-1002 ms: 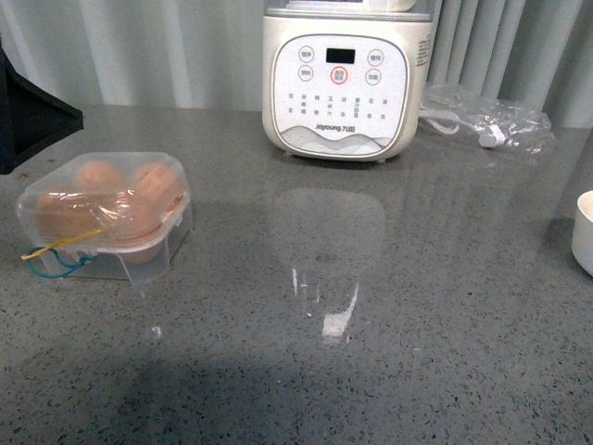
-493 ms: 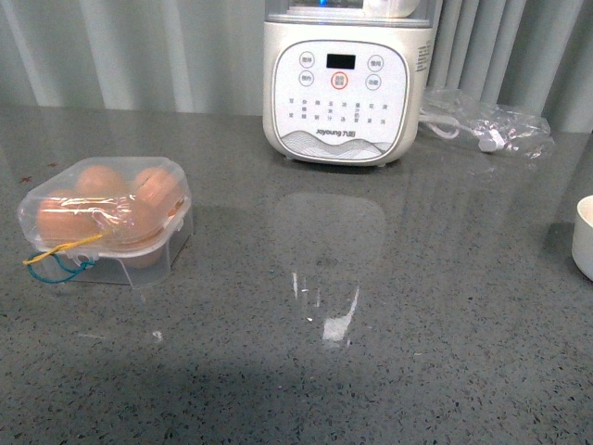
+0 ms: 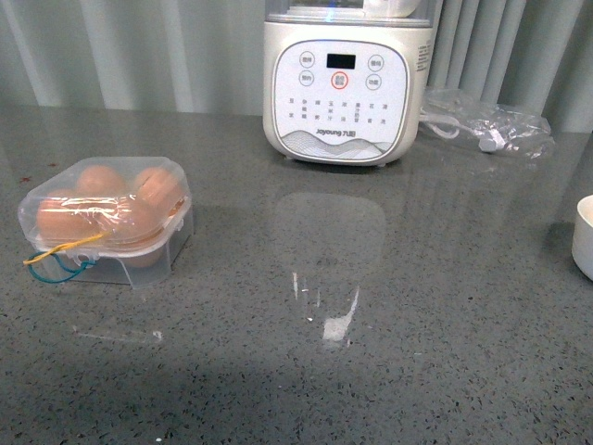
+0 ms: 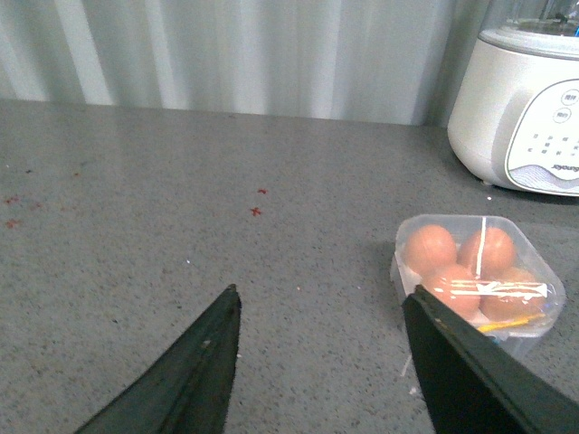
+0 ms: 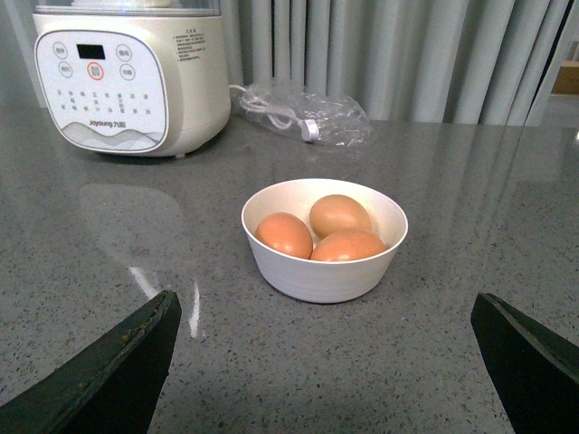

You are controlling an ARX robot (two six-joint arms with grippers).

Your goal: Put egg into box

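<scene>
The clear plastic box [image 3: 104,222] stands at the left of the grey counter with its lid down and several brown eggs [image 3: 97,178] inside; blue and yellow bands [image 3: 56,260] hang at its front. It also shows in the left wrist view [image 4: 475,280], just beside one finger. My left gripper [image 4: 324,291] is open and empty over bare counter beside the box. My right gripper [image 5: 326,297] is open and empty, in front of a white bowl [image 5: 317,276] holding three brown eggs [image 5: 338,214]. I cannot tell which egg is the task's. Neither arm shows in the front view.
A white cooker [image 3: 345,83] stands at the back middle of the counter. A crumpled clear plastic bag with a cord [image 3: 486,120] lies at the back right. The bowl's edge [image 3: 584,232] shows at the right border. A curtain runs behind the counter.
A dark part of my left arm at the left edge of the front view two seconds ago has gone out of view. The box and eggs have not moved.
</scene>
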